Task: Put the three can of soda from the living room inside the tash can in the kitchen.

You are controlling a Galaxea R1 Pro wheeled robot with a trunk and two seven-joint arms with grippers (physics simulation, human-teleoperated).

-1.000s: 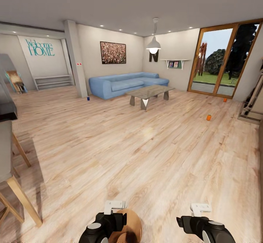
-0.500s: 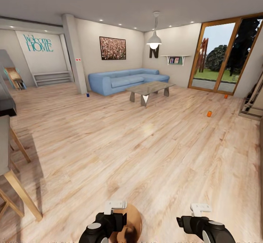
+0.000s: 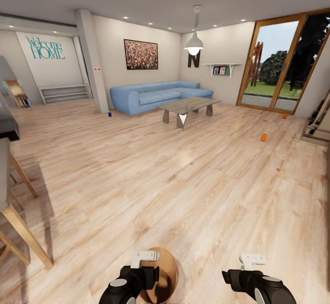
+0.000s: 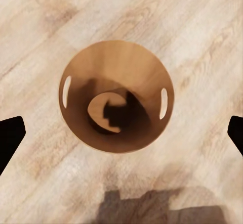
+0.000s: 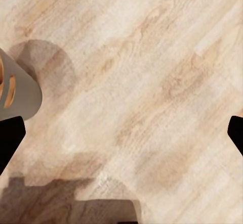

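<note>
In the head view, the tash can [image 3: 166, 274], a round bin with a brown wood-toned inside, stands on the floor just below my left gripper [image 3: 137, 279]. The left wrist view looks straight down into the tash can [image 4: 116, 67], with the left gripper [image 4: 121, 135] open and its fingertips [image 4: 10, 138] far apart. My right gripper [image 3: 240, 279] hangs open over bare floor, with the bin's grey wall [image 5: 20, 90] to one side. Far off on the living room floor stand a blue can of soda [image 3: 109, 114] by the pillar and two orange cans [image 3: 263, 137] [image 3: 284, 116] towards the glass doors.
A blue sofa [image 3: 156, 97] and a low coffee table [image 3: 188, 107] stand mid-room. A pillar [image 3: 91, 61] rises left of the sofa. Wooden stool legs [image 3: 23, 230] and a counter edge sit at the near left. A rack [image 3: 318, 127] stands at the right wall.
The whole view has shifted, so the sofa, table and cans sit a little higher in the picture. A bit more of the bin shows. Both grippers hold the same pose.
</note>
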